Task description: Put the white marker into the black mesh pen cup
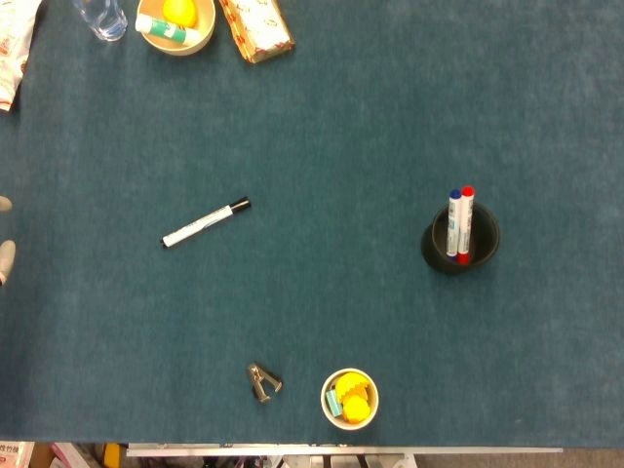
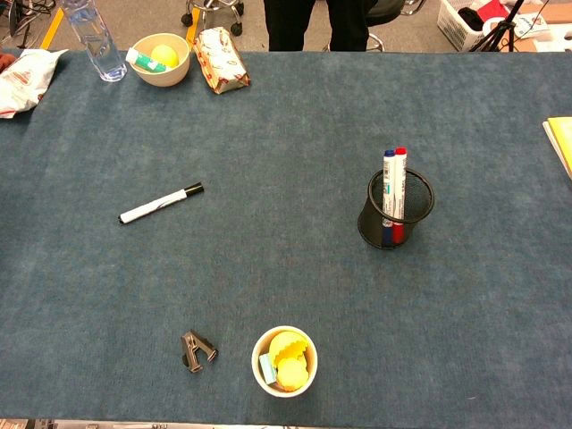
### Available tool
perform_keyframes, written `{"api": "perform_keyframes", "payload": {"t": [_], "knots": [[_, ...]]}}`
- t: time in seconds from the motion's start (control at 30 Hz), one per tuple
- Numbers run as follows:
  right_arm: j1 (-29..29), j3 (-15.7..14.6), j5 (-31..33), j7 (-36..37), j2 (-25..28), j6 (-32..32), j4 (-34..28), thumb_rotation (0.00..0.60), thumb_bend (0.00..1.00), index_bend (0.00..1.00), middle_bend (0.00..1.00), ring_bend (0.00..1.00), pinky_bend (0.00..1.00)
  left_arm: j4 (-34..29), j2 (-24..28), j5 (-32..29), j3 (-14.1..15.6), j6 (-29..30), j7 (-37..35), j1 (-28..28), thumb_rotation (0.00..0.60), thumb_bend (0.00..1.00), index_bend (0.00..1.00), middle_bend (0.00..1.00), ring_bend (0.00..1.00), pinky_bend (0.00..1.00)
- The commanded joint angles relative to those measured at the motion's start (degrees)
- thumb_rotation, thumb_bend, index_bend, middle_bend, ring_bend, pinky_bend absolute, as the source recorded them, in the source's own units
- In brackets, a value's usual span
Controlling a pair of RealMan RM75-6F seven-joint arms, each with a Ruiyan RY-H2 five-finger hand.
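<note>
Blue-grey felt is covering the bench (image 2: 295, 116) from edge to edge. Nearest the robot, a cream bowl (image 2: 284, 360) is sitting close to the front edge, holding yellow pieces and a pale green one; a small metal staple remover (image 2: 198, 349) is lying just to its left, apart from it.

Further in, the white marker (image 2: 161, 204) is lying flat on the left half of the bench, black cap pointing to the upper right, nothing touching it. Well apart, on the right half, the black mesh pen cup (image 2: 396, 209) is standing upright, carrying a blue-capped marker (image 2: 389, 183) and a red-capped marker (image 2: 399, 179) side by side.

At the far left edge, a second cream bowl (image 2: 160, 59) is holding a yellow item and a white-and-green tube, with a clear bottle (image 2: 95, 37) to its left, a wrapped packet (image 2: 220, 59) to its right and a crumpled bag (image 2: 27, 79) at the corner.

Pale fingers of the left hand (image 1: 5, 244) are showing at the left margin of the head view only; their spread cannot be told. No right hand is appearing in either view.
</note>
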Motion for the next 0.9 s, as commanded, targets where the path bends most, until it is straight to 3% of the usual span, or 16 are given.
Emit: {"api": "perform_keyframes", "payload": {"t": [0.03, 0.37, 0.63, 0.77, 0.9], "knots": [[-0.1, 0.2, 0.4, -0.4, -0.4, 0.1, 0.3, 0.6, 0.0, 0.0, 0.32, 0.3, 0.38, 0.2, -0.1, -0.9, 0.0, -0.8, -0.1, 0.0, 0.6, 0.33, 0.37, 0.37, 0.19, 0.3], [0.1, 0.4, 0.5, -0.9, -0.7, 0.0, 0.2, 0.6, 0.0, 0.0, 0.32, 0.3, 0.38, -0.3, -0.1, -1.4, 0.0, -1.5, 0.5, -0.1, 0.6, 0.33, 0.37, 0.38, 0.19, 0.31], [0.2, 0.7, -1.0, -0.5, -0.6, 1.7, 0.5, 0.6, 0.0, 0.12, 0.33, 0.3, 0.38, -5.3, 0.9, 0.0, 0.9, -3.0, -5.9, -0.7, 0.6, 0.33, 0.37, 0.37, 0.19, 0.31], [0.5, 1.1, -2.0, -0.3, -0.6, 2.7, 0.4, 0.6, 0.0, 0.15, 0.33, 0.3, 0.38, -7.0, 0.6, 2.0, 0.8, -2.4, -5.4, -1.4, 0.6, 0.31, 0.37, 0.27, 0.19, 0.29], [0.8, 1.6, -2.8, -0.1, -0.7, 3.5, 0.8, 0.6, 0.0, 0.19, 0.33, 0.3, 0.38, -10.2, 0.2, 2.1, 0.4, -3.4, -4.1, -2.4, 0.6, 0.22, 0.37, 0.14, 0.12, 0.2]]}}
